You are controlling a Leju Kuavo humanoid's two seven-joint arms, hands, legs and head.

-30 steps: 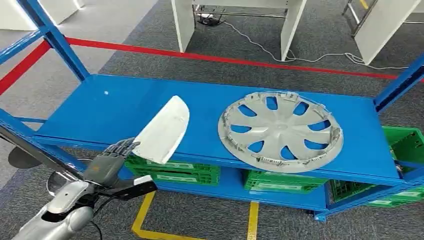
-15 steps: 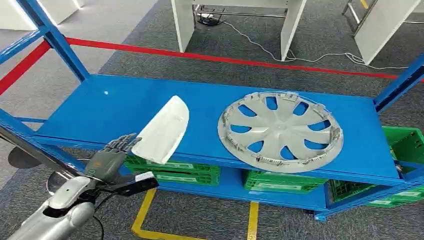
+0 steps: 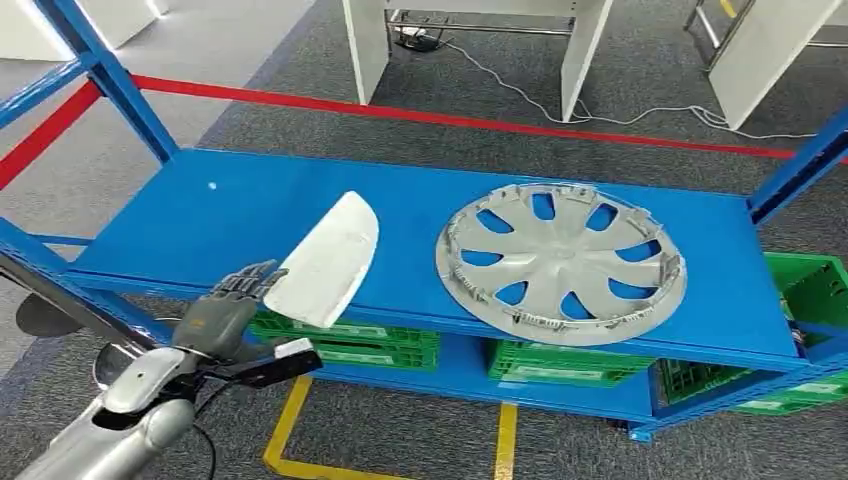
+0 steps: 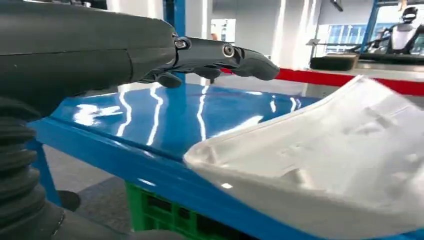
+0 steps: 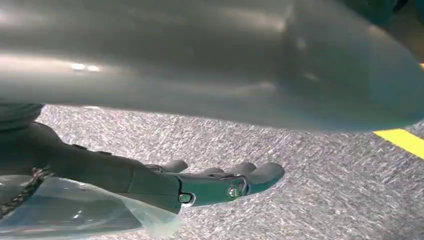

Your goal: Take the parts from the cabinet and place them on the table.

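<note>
Our left hand (image 3: 228, 305), fingers spread and empty, has the white part (image 3: 325, 261) at two o'clock, its length running toward one o'clock.

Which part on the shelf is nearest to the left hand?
The white cover, overhanging the shelf's front edge beside the left hand; the hubcap lies farther right.

White curved part (image 3: 326, 260) lies at my shelf's (image 3: 200, 215) front edge, overhanging it. Silver hubcap (image 3: 562, 262) lies flat, inner side up, to its right.
</note>
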